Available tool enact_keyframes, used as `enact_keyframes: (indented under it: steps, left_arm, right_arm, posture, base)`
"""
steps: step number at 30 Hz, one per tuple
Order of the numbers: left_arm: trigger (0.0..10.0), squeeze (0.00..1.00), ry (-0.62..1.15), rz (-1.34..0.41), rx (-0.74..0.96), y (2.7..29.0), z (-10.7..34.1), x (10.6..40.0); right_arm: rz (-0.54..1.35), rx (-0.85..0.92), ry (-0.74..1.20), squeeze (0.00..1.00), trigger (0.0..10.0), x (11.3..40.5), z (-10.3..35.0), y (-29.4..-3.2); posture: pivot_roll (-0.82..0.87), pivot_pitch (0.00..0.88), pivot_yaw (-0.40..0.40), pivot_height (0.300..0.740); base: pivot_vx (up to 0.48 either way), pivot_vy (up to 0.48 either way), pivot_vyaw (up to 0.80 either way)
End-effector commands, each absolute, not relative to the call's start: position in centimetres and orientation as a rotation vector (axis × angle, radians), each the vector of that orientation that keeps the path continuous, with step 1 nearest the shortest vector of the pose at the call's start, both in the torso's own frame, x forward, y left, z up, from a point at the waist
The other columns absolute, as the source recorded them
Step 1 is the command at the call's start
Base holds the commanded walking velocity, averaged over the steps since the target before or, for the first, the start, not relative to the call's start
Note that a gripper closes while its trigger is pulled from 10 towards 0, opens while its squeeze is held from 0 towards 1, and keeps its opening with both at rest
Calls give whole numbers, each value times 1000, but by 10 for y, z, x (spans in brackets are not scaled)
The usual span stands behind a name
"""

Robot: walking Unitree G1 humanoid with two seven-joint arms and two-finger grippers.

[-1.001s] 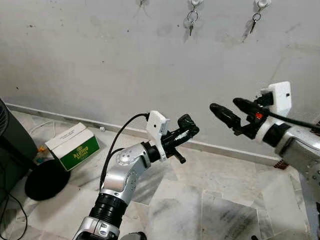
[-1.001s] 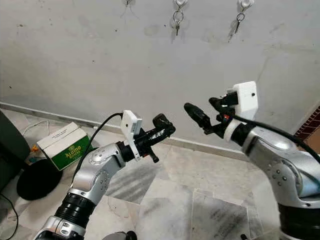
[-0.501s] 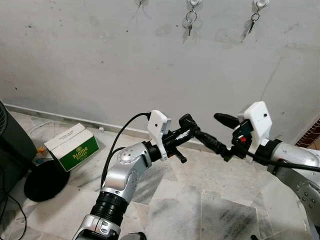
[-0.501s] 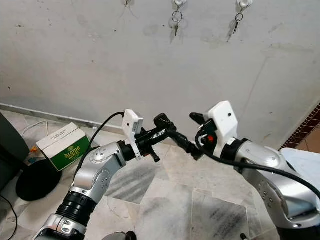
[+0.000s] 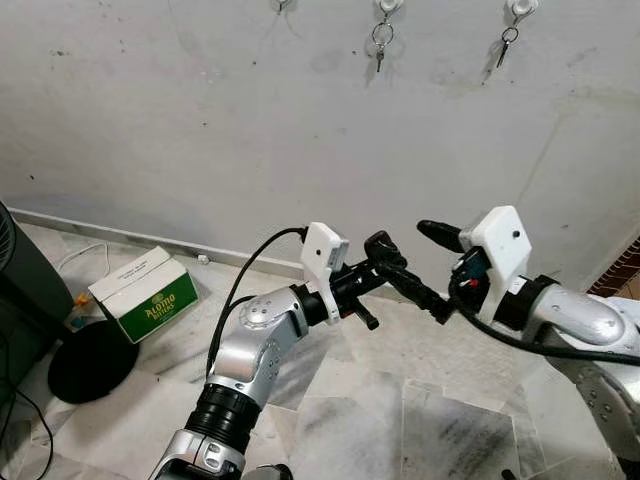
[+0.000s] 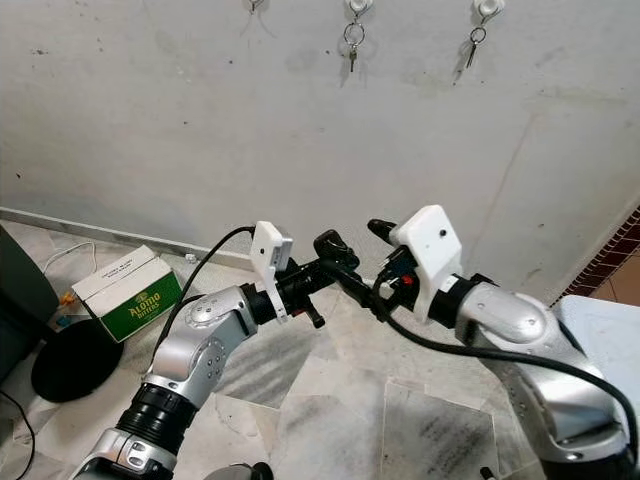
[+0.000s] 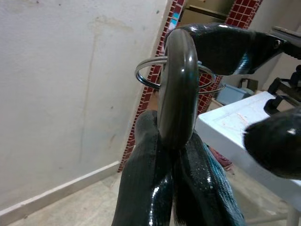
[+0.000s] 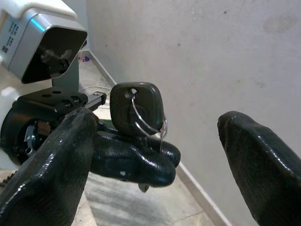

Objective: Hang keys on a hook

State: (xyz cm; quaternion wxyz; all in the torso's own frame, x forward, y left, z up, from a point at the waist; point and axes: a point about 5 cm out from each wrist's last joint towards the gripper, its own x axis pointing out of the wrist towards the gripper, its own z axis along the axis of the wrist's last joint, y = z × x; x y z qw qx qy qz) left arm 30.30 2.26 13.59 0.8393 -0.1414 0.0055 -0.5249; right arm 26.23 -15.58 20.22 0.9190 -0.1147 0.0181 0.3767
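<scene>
A moment back the right pincer stood well off to the right with its white camera block up by the wall; it has since swung in and now meets the left pincer in mid-air above the marble floor, a little nearer than half a second ago. The box, the keys on the wall and the left arm have kept their places.

Far left, on the floor near the skirting, lies a green and white cardboard box with "Alomo" readable on its side; the smaller line under it is too fine to read. A round black base sits just in front of it.

In the middle, the left pincer is clenched on a black plastic-headed key with a thin silver split ring, held upright between its black fingers. The key sits in the air at the centre of the scene, well below the wall hooks.

To the right, the right pincer is spread wide, one finger on each side of the key and ring, without gripping.

High on the grey wall two white hooks each carry a small key set, the second further right.
</scene>
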Motion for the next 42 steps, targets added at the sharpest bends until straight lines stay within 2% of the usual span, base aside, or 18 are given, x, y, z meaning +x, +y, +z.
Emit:
enact_keyframes:
  steps: [1,4,5,6,7,8,17,18,21,22,24,25,28,30,31,32,33,42]
  left_arm:
    - [0,0,13,-1116,-286,23,137,303]
    - [0,0,13,-1117,-285,23,137,303]
    - [0,0,13,-1118,-285,22,137,303]
    - [0,0,13,-1118,-285,22,137,303]
    - [0,0,13,-1118,-285,22,137,303]
    - [0,0,13,-1118,-285,22,137,303]
    - [0,0,12,-1114,-282,23,137,304]
    - [0,0,12,-1115,-283,23,137,304]
    - [0,0,13,-1115,-282,23,137,304]
    - [0,0,12,-1114,-281,23,137,304]
    - [0,0,12,-1114,-281,23,137,304]
    - [0,0,12,-1114,-281,23,137,304]
    - [0,0,11,-1114,-280,23,137,305]
    - [0,0,11,-1114,-280,23,138,305]
    - [0,0,11,-1114,-280,23,138,305]
    - [0,0,12,-1114,-280,23,137,305]
    - [0,0,11,-1114,-279,23,137,305]
    - [0,0,12,-1114,-278,23,137,305]
  right_arm:
    - [793,-261,-11,0,9922,259,210,-149]
    - [794,-261,-16,0,9765,258,209,-146]
    - [796,-266,-21,0,8588,257,208,-145]
    - [795,-271,-24,0,3647,257,208,-144]
    - [795,-271,-24,0,3647,257,208,-144]
    - [789,-277,-29,0,78,257,207,-145]
    - [784,-300,-32,0,0,257,205,-146]
    - [791,-312,-26,0,941,256,203,-146]
    - [791,-319,-20,0,1490,256,201,-146]
    - [794,-327,-13,0,3059,255,198,-147]
    - [796,-331,-11,0,3059,255,197,-147]
    - [798,-336,-9,0,4118,254,196,-147]
    - [798,-340,-6,0,4392,254,194,-147]
    - [796,-342,-7,0,2275,254,194,-147]
    - [796,-344,-8,0,2275,254,194,-147]
    - [795,-346,-10,0,471,254,193,-146]
    - [794,-345,-11,0,0,254,193,-146]
    - [793,-352,-18,0,0,255,193,-146]
  posture:
    - [-108,75,54,740]
    - [-109,74,54,740]
    - [-109,74,54,740]
    - [-109,74,54,740]
    - [-109,74,54,740]
    - [-109,75,54,740]
    - [-109,74,55,740]
    - [-109,75,55,740]
    - [-109,75,55,740]
    - [-109,75,55,740]
    - [-109,75,55,740]
    - [-109,75,56,740]
    - [-109,75,56,740]
    - [-109,75,56,740]
    - [-109,75,56,740]
    - [-109,75,56,740]
    - [-109,75,56,740]
    - [-109,75,56,740]
  base:
    - [0,0,0]
    - [0,0,0]
    - [0,0,0]
    - [0,0,0]
    - [0,0,0]
    - [0,0,0]
    - [0,0,0]
    - [0,0,0]
    - [0,0,0]
    - [0,0,0]
    - [0,0,0]
    - [0,0,0]
    - [0,0,0]
    - [0,0,0]
    - [0,0,0]
    - [0,0,0]
    - [0,0,0]
    - [0,0,0]
